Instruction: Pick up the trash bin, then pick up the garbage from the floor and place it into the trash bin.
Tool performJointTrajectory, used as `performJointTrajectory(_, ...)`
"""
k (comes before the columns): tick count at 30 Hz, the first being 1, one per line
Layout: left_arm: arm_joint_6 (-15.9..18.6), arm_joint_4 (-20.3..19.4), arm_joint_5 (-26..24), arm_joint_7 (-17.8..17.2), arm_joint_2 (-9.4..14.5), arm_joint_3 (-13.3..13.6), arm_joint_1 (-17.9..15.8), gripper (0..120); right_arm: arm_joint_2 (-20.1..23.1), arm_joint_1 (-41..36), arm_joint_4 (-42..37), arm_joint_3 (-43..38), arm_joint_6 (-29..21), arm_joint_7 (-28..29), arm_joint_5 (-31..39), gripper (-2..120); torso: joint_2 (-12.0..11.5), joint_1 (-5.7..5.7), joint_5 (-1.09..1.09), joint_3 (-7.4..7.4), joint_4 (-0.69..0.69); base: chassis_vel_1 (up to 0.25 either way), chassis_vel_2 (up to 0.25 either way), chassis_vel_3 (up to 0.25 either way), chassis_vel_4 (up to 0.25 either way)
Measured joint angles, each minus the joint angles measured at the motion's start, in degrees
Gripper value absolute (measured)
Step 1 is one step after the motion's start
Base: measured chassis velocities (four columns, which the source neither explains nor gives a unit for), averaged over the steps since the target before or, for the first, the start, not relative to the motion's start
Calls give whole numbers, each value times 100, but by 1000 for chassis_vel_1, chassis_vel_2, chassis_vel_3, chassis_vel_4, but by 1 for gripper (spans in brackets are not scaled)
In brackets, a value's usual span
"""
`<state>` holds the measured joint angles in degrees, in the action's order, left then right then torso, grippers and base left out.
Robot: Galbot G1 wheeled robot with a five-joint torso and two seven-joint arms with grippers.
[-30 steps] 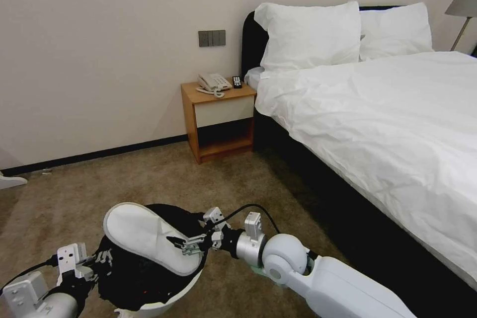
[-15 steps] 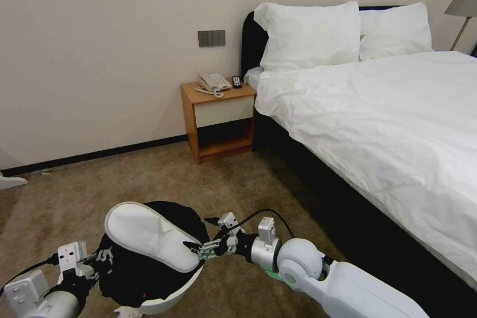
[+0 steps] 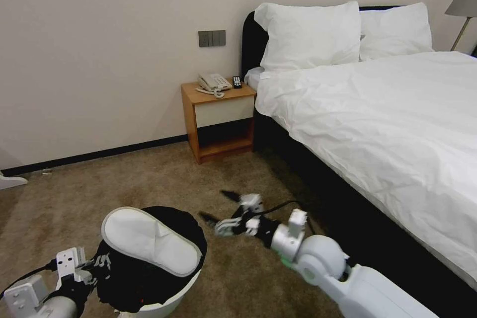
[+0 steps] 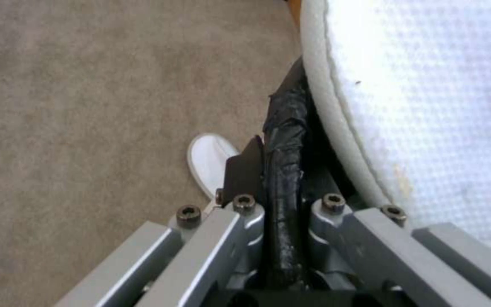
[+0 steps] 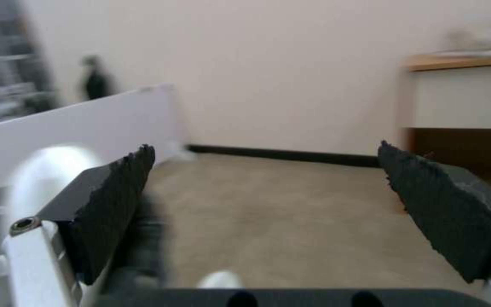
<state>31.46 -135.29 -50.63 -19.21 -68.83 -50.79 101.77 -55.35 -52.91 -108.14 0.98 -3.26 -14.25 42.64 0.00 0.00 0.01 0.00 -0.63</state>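
Trash bin (image 3: 149,278) is pinched at its bag-lined rim by left gripper (image 4: 282,204) (steadying it), slipper (image 3: 151,239) laid across; right gripper (image 3: 223,211) is spread, empty.

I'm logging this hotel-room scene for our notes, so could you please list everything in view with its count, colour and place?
Trash bin: one, white with a black liner, on the carpet at lower left.
Slipper: one, white, lying across the bin's mouth.
Second slipper: one, white, on the carpet beside the bin.
Nightstand: one, wooden, against the wall by the bed.
Telephone: one, white, on the nightstand.
Remote: one, black, beside the telephone.
Bed: one, white sheets, at right.
Pillows: two, white, at the headboard.
Lamp: one, grey shade, far right.
Wall switches: one grey panel, above the nightstand.
Left gripper: shut on the bin's rim.
Right gripper: open, over the carpet right of the bin.
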Motion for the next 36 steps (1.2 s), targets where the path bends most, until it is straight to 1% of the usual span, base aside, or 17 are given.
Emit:
performJointTrajectory(2,-35,-1,56,18,-27,-13,81,4,-47,-503,-110,-842,-129,166,-249,100,0,0,-1,0,0,0,0,0,0)
performJointTrajectory(3,-35,-1,56,18,-27,-13,81,4,-47,-503,-110,-842,-129,166,-249,100,0,0,-1,0,0,0,0,0,0)
performJointTrajectory(4,-53,-9,97,25,-45,-13,121,4,-87,-783,-186,-1249,-199,246,-416,100,0,0,-1,0,2,0,0,0,0)
performJointTrajectory(6,-77,-40,199,33,-86,-4,193,4,-185,-1255,-342,-1881,-266,371,-638,100,0,0,1,0,0,0,0,0,0)
performJointTrajectory(7,-77,-40,199,33,-86,-4,193,4,-185,-1255,-342,-1881,-266,371,-638,100,0,0,1,0,0,0,0,0,0)
performJointTrajectory(8,-80,-55,241,44,-105,6,221,4,-236,-1453,-420,-2127,-277,418,-699,100,0,0,-1,0,1,0,0,0,0)
performJointTrajectory(9,-80,-55,241,44,-105,6,221,4,-236,-1453,-420,-2127,-277,418,-699,100,0,0,-1,0,1,0,0,0,0)
performJointTrajectory(11,-80,-83,297,50,-144,21,269,4,-405,-1832,-585,-2564,-290,504,-808,100,0,0,0,0,0,0,0,0,0)
performJointTrajectory(13,-80,-96,313,50,-149,23,272,4,-478,-1949,-642,-2675,-291,519,-842,100,1,0,-1,0,2,0,0,0,0)
performJointTrajectory(19,-82,-116,324,52,-151,26,258,4,-671,-2176,-693,-2791,-291,523,-944,100,0,0,-1,0,0,0,0,0,0)
performJointTrajectory(22,-87,-117,323,50,-127,43,223,4,-860,-2260,-687,-2782,-288,522,-1022,100,0,0,-1,0,1,0,0,0,0)
performJointTrajectory(29,-88,-114,315,39,-99,59,179,4,-932,-2319,-659,-2743,-284,522,-1065,100,0,0,-1,0,1,33,38,16,33)
performJointTrajectory(36,-88,-89,311,33,-85,85,140,4,-941,-2379,-639,-2732,-276,521,-1070,100,0,0,-1,0,2,72,76,81,65)
